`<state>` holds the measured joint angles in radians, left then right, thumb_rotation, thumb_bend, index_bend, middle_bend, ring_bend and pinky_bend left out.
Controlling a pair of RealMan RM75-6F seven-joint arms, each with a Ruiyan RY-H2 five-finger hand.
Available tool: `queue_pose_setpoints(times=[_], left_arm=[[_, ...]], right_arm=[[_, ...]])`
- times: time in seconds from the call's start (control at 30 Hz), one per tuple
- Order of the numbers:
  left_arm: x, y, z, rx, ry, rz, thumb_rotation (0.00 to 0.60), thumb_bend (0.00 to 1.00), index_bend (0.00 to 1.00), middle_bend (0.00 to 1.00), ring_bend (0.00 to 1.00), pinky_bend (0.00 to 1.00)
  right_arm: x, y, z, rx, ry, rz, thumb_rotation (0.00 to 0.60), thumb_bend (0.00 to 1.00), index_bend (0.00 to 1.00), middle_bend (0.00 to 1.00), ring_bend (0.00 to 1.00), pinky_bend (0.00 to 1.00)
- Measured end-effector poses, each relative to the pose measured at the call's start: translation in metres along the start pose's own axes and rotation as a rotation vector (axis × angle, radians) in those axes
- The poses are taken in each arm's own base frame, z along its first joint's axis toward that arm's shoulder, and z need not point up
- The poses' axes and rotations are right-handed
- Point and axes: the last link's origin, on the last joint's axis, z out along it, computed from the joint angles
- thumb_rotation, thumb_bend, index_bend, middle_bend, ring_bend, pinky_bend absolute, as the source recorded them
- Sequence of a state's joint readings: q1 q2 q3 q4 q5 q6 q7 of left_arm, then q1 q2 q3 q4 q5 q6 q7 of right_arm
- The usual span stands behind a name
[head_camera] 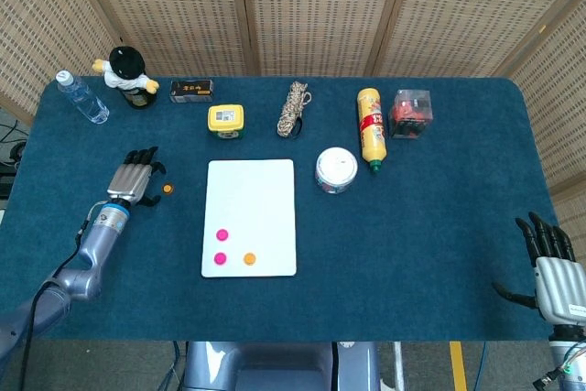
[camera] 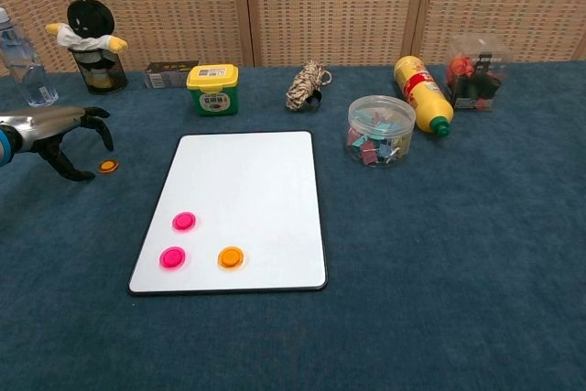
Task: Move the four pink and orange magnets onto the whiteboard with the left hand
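The whiteboard [head_camera: 250, 217] [camera: 233, 211] lies flat at the table's middle. Two pink magnets [head_camera: 222, 235] [head_camera: 220, 259] [camera: 184, 222] [camera: 171, 257] and one orange magnet [head_camera: 249, 258] [camera: 231, 257] sit on its near left part. A second orange magnet [head_camera: 168, 189] [camera: 108, 166] lies on the blue cloth, left of the board. My left hand [head_camera: 134, 179] [camera: 62, 135] hovers just left of that magnet with fingers spread and arched, holding nothing. My right hand [head_camera: 552, 258] hovers at the table's near right edge, fingers apart and empty.
Along the back stand a water bottle [head_camera: 81, 97], a plush figure in a cup [head_camera: 128, 76], a black box [head_camera: 191, 91], a yellow-lidded tub [head_camera: 225, 121], a rope coil [head_camera: 294, 109], a yellow bottle [head_camera: 371, 124], a clear box [head_camera: 411, 114] and a clip jar [head_camera: 336, 170].
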<state>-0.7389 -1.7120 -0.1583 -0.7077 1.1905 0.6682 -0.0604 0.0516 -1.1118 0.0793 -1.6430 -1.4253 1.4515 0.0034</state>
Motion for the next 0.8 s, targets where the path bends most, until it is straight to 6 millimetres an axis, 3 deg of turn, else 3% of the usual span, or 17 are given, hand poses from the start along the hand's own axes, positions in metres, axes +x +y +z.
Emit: queue_pose_setpoints(times=[0.33,0.57,0.8], left_arm=[[-0.003,0.008,0.0,-0.034,0.009,-0.004,0.6,0.31,0.38,0.0,0.0,0.0],[-0.008,0.01,-0.001,-0.038,-0.005,0.004,0.6,0.32,0.56,0.0,0.0,0.0],[-0.006,0.012,-0.003,-0.045,0.007,-0.003,0.6,0.32,0.58,0.0,0.0,0.0]], right_arm=[[0.0,0.0,0.0,0.0,-0.006,0.004,0.6,0.0,0.0,0.0,0.0,0.0],[0.0,0.0,0.0,-0.001,-0.01,0.008,0.6,0.0,0.0,0.0,0.0,0.0],[0.0,0.0,0.0,0.001,-0.01,0.013,0.6,0.0,0.0,0.0,0.0,0.0]])
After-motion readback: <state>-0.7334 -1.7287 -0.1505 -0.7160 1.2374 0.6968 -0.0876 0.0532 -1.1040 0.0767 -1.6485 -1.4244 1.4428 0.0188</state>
